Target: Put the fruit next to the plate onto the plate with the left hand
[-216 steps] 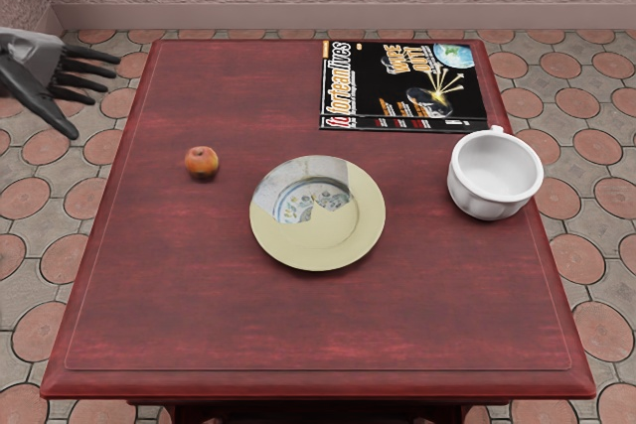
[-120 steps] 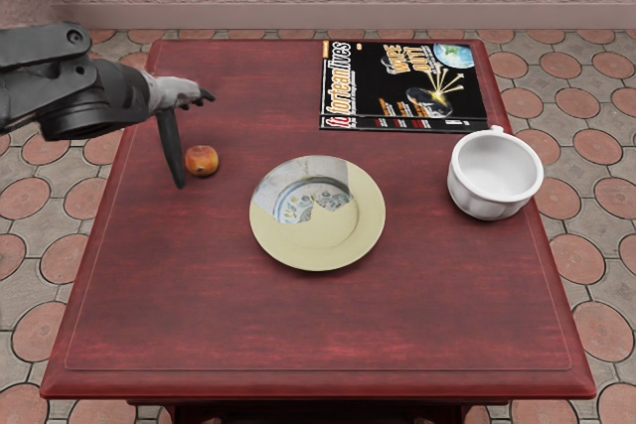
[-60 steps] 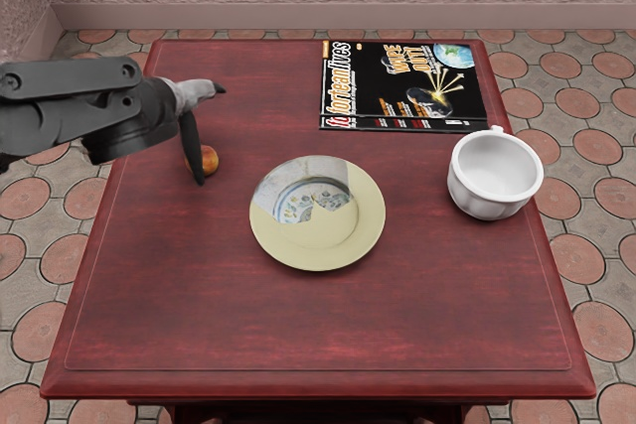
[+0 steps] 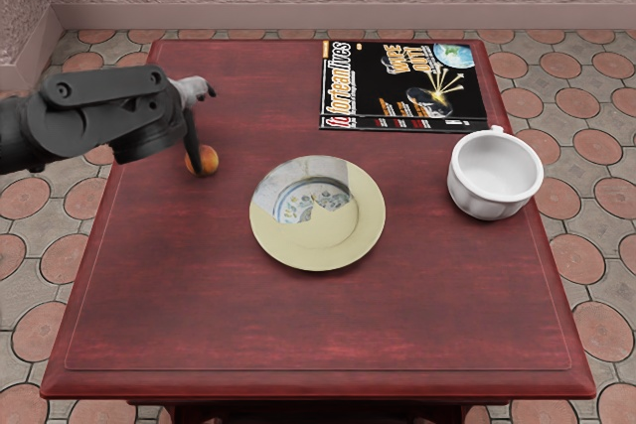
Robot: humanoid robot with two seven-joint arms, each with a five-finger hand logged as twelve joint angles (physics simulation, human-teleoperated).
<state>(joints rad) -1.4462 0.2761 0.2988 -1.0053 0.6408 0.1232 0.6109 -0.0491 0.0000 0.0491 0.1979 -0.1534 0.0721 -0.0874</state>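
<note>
One arm was at work. The left hand [image 4: 192,106] had come in from the 9 o'clock edge of the table [image 4: 298,335] and now sat right over the fruit [image 4: 208,160], its bulky dark forearm crossing that edge. Less than two seconds before, that hand had hung off the table by the wall; half a second before, it was already beside the fruit, and since then it had pushed a little further toward the plate [image 4: 370,235] and settled lower.

The fruit itself had not shifted. It sat on the wood at about 10 o'clock from the plate, near the rim but apart from it, with only its plate-facing side showing past the hand. How the hand was set, spread or closed on the fruit, could not be told from this angle, because the wrist hid it.

My reading was that the reach was finished and the grasp was the step in hand — the lift and the short carry toward 4 o'clock onto the plate were yet to be done. The magazine [image 4: 402,86] at 1 o'clock and the white cup [image 4: 494,174] at 3 o'clock from the plate lay well clear of that path.
</note>
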